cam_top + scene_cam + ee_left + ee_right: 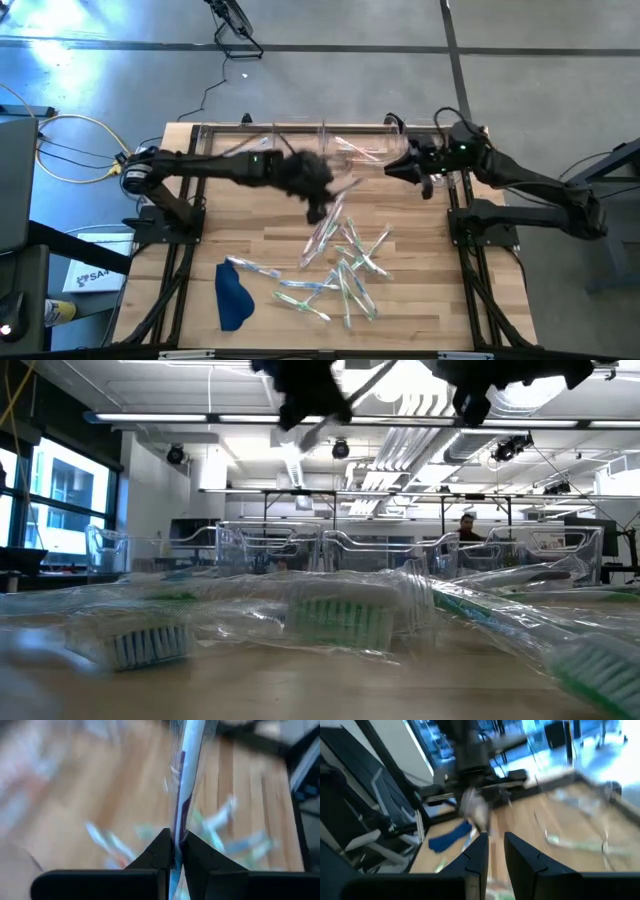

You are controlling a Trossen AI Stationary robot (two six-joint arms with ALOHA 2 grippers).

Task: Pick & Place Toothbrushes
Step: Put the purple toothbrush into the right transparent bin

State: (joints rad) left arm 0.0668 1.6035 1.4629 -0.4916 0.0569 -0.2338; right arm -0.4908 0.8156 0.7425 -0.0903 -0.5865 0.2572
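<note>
Left tool (173,851) clamped on one wrapped toothbrush (187,765), lifted above the counter (200,250) between the pile (345,265) and the clear bins (300,135).
Long axis runs across the fingertips; grip is partway along it, so the glossy wrapper may slip or swing during transfer. Right tool (493,845) waits by the bins, fingers slightly apart, empty.
</note>
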